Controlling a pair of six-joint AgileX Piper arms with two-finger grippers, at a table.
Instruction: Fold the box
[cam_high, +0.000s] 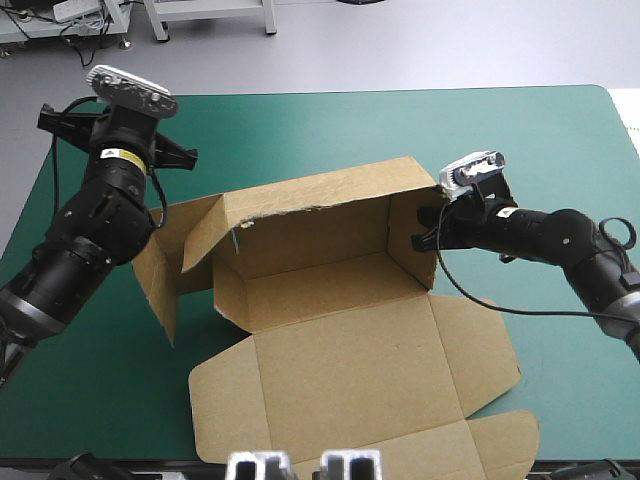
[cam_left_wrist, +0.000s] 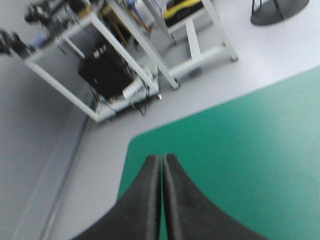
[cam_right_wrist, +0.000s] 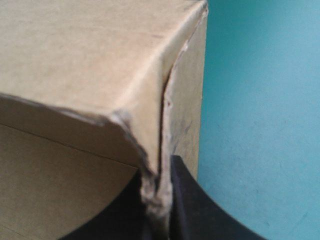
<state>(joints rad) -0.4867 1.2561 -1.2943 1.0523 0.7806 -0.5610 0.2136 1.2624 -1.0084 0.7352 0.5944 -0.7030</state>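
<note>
The brown box (cam_high: 340, 350) lies in the middle of the table with its lid flat toward the near edge. Its back wall (cam_high: 310, 215) and right side wall (cam_high: 410, 240) stand upright, while the left flaps (cam_high: 170, 250) lean outward, half raised. My right gripper (cam_high: 428, 228) pinches the right wall's upper edge from outside. The right wrist view shows its black fingers (cam_right_wrist: 182, 200) shut on the crumpled board edge of the box (cam_right_wrist: 90, 60). My left gripper (cam_left_wrist: 161, 162) is shut on nothing, held up above the table's far left corner, away from the box.
The teal-green cover (cam_high: 520, 150) shows bare beyond the box and to its right. The lid's front flap (cam_high: 500, 440) reaches the table's near edge. A pale strip (cam_high: 630, 115) lies at the table's right edge. Grey floor (cam_left_wrist: 260, 55) lies past the far left corner.
</note>
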